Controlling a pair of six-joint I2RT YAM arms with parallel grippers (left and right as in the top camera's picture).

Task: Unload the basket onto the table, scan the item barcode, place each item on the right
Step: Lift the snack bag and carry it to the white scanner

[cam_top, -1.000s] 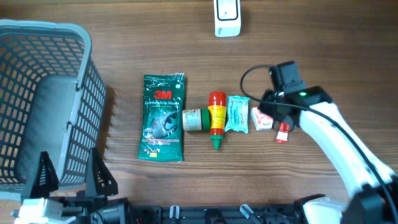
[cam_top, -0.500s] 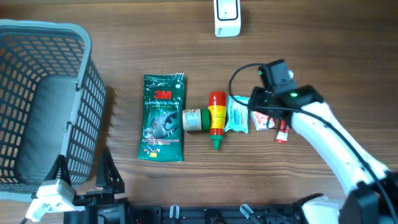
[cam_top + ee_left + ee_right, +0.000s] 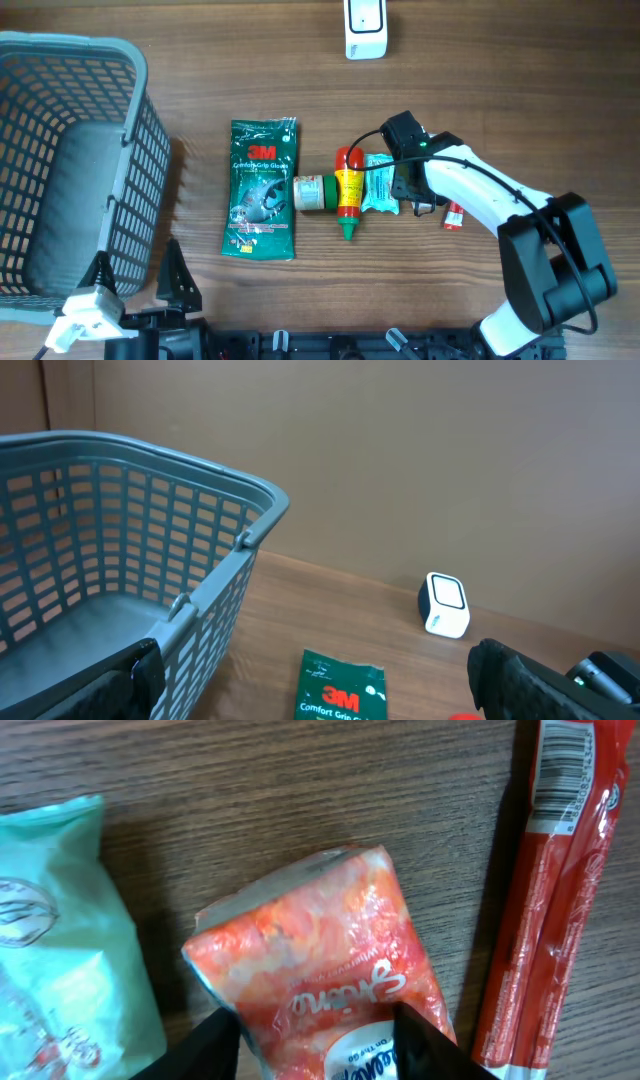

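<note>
In the overhead view, a row of goods is laid out on the wooden worktop (image 3: 520, 80): a green 3M glove packet (image 3: 262, 190), a small green-and-white jar (image 3: 312, 193), a red bottle with a yellow label (image 3: 348, 190), a teal packet (image 3: 379, 184) and a red stick pack (image 3: 455, 214). A grey plastic basket (image 3: 70, 170) is set at the left edge, and a white scanner (image 3: 365, 28) is placed at the far edge, well apart from the row. The right hand (image 3: 408, 195) is lowered over the gap between the teal packet and the stick pack. The left hand (image 3: 135, 278) is held at the near edge, beside the basket.

In the left wrist view, the left hand's fingers (image 3: 130, 680) are seen spread wide with nothing between them. The basket, the scanner and the top of the glove packet are visible beyond.

In the right wrist view, an orange-red sachet (image 3: 320, 950) is seen lying flat on the worktop, between the teal packet and the stick pack, whose barcode (image 3: 565, 775) faces up. The right hand's fingertips (image 3: 215, 1045) are set apart on either side of the sachet's near end. Whether it is being squeezed cannot be told.
</note>
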